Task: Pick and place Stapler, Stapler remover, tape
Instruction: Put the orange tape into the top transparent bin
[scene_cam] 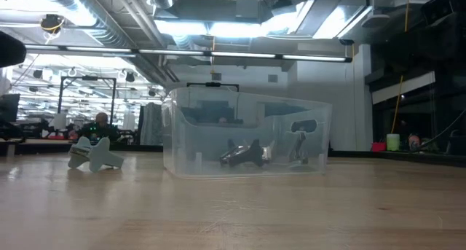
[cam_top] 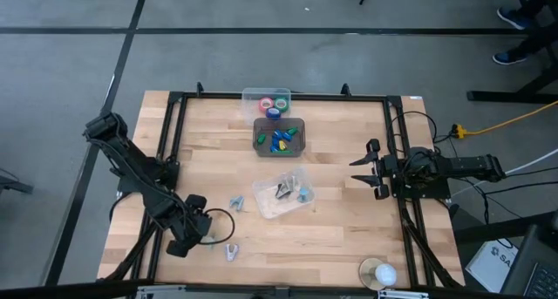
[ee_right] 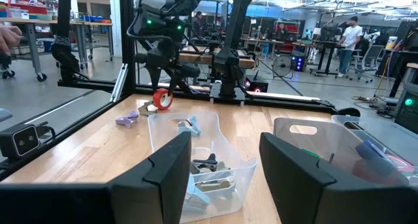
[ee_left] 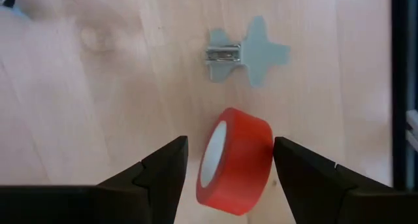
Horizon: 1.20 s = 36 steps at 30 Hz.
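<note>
Red tape roll (ee_left: 234, 160) stands on its edge on the wooden worktop (ee_left: 98, 106), right between the two spread fingers (ee_left: 162, 175) of the left hand (ee_left: 230, 164). Neither finger presses on it; the hand is released, with a sliver of wood showing at each side of the roll. The roll is a wide band of bright red with a pale core. Just beyond the fingertips lies one grey-blue staple remover (ee_left: 247, 50), flat on the wood, its metal teeth showing. From above, a second small grey-blue piece (cam_top: 236, 203) lies a little farther off, toward the clear tub (cam_top: 283, 194) in the middle of the worktop.

Three more tape rolls (cam_top: 275, 105), red-pink, green and blue, sit together in a clear container (cam_top: 253, 97) at the far edge, well apart from the left hand. A grey tray (cam_top: 261, 142) beside that container holds small coloured pieces.

The right hand (cam_top: 364, 170) hovers at its own side of the worktop, fingers apart and empty, pointing toward the clear tub.
</note>
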Motion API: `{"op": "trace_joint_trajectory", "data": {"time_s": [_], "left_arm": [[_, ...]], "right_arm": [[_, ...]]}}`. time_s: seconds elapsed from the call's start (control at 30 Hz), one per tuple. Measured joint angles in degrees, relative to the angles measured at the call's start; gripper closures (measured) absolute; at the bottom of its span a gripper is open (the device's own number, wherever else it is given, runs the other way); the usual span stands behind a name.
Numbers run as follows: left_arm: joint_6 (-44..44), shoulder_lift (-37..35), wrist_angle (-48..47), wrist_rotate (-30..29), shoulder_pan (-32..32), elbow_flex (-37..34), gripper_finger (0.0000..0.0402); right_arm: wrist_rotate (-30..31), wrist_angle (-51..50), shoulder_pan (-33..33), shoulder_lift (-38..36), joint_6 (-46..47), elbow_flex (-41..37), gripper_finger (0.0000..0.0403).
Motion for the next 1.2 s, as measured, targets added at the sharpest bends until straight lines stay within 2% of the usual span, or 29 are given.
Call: {"op": "trace_joint_trajectory", "data": {"time_s": [0.1, 0.33, 0.6, 0.73, 0.93, 1.2], "left_arm": [[2.04, 0.63, -0.02, -0.1, -0.01, 0.0, 0.0178], [0.65, 3.48, 1.03, -0.98, 0.01, 0.0, 0.0178], [-1.06, 8.4, 1.37, 5.7, -0.01, -0.02, 0.0181], [-5.86, 9.49, 1.38, 5.8, 0.01, -0.02, 0.0212], [-10.54, 9.6, 1.41, 5.73, 0.01, -0.02, 0.0306], [-15.96, 9.59, 2.18, 5.39, 3.06, -0.02, 0.0311]], "right_arm": [[0.0, 0.0, -0.02, -0.01, 0.0, 0.02, 0.0215], [0.0, 0.01, 0.0, 0.01, 0.0, 0.02, 0.0215], [0.0, 0.02, -0.02, -0.01, 0.0, 0.02, 0.0215], [0.0, 0.02, -0.02, -0.01, 0.01, 0.02, 0.0215], [0.0, 0.01, -0.01, -0.01, 0.0, 0.02, 0.0215], [0.0, 0.02, 0.0, 0.01, 0.0, 0.0, 0.0215]]}}
